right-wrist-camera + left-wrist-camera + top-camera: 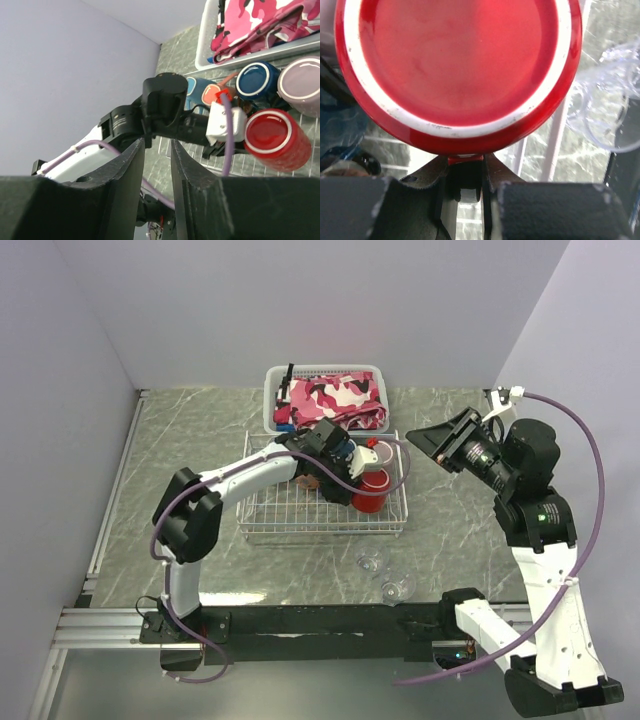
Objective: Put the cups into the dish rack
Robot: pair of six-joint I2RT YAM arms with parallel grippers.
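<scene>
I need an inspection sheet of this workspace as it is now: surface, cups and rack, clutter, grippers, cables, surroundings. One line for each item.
Surface: grey marbled table, with a rack, a basket and two glasses on it.
Job's things: dish rack holds the red mug, navy mug and mauve mug, all bottom up, plus the teal mug and terracotta mug, partly hidden. Two clear glasses stand outside, in front of the rack.
Clutter: white basket with camouflage cloth, behind the rack.
Grippers: left gripper shut on the red mug's handle; right gripper open, raised, holding nothing.
Cables: purple cable on the left arm, another on the right.
Surroundings: pale walls.
</scene>
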